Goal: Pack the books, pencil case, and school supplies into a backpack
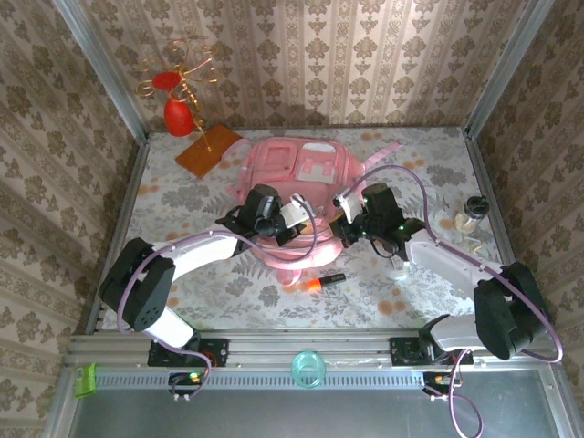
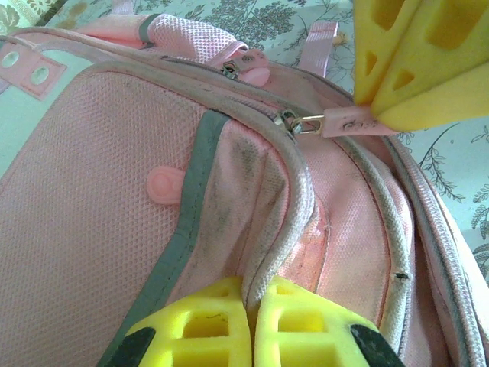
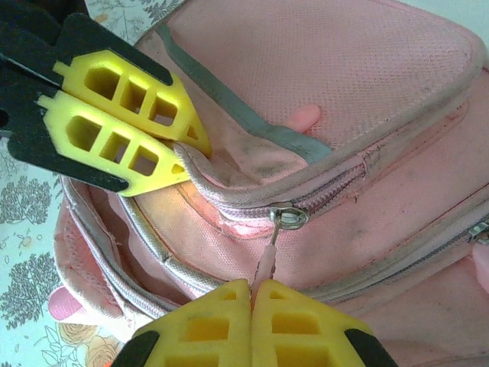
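The pink backpack (image 1: pixel 301 169) lies flat in the middle of the table. My left gripper (image 1: pixel 308 217) (image 2: pixel 252 283) is shut on the pale piped edge (image 2: pixel 294 229) of its front pocket. My right gripper (image 1: pixel 345 208) (image 3: pixel 250 284) is shut on the pink zip pull (image 3: pixel 265 264) of that pocket's zip, just below the metal slider (image 3: pixel 289 217). The two grippers are close together over the backpack's near side. An orange and black marker (image 1: pixel 325 281) lies on the table in front of the backpack. The books and the pencil case are out of view.
An orange-brown board (image 1: pixel 208 151) with a gold wire stand and red ornaments sits at the back left. A small jar (image 1: pixel 472 213) stands by the right wall. A teal round thing (image 1: pixel 308 368) rests on the rail between the arm bases.
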{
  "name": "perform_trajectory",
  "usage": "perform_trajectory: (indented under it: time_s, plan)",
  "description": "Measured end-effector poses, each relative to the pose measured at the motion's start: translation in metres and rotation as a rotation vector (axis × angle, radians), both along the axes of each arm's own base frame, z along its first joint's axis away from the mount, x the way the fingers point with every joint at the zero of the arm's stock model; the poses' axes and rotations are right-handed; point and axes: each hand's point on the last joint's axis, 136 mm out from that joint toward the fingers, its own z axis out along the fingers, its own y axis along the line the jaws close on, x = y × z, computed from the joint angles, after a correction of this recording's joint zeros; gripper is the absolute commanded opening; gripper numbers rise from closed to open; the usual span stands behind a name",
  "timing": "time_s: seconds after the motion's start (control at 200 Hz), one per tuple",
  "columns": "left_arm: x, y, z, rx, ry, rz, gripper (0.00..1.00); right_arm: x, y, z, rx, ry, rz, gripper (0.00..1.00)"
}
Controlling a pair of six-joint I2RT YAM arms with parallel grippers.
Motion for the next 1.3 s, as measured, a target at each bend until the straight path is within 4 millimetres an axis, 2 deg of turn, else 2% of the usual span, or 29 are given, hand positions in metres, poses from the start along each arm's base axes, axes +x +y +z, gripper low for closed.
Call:
perform_trajectory:
  time_s: [0.095,0.215,0.31,0.455,0.945,1.085,1.3]
  plan:
    - [0.000,0.001,-0.001,-0.013,0.007,-0.002,0.00,0.001,0.006,-0.004,0.028,0.020,-0.006,0.00]
    - [0.000,0.009,-0.007,-0.019,0.030,-0.013,0.00,-0.004,0.025,-0.022,0.039,0.058,0.017,0.00]
    - [-0.003,0.015,-0.013,-0.004,0.032,-0.045,0.00,-0.009,0.029,-0.031,0.037,0.065,0.005,0.02]
    - [-0.005,0.015,-0.009,0.004,-0.006,-0.087,0.00,-0.006,0.029,-0.029,0.052,0.059,-0.020,0.11]
    - [-0.006,0.015,-0.007,0.007,-0.024,-0.107,0.00,-0.002,0.045,-0.035,0.117,0.079,0.007,0.23]
    - [-0.006,0.015,-0.006,0.006,-0.028,-0.105,0.00,-0.005,0.049,-0.033,0.155,0.082,0.012,0.30]
    - [-0.006,0.014,-0.006,0.009,-0.031,-0.101,0.00,-0.005,0.051,-0.031,0.209,0.095,-0.011,0.34]
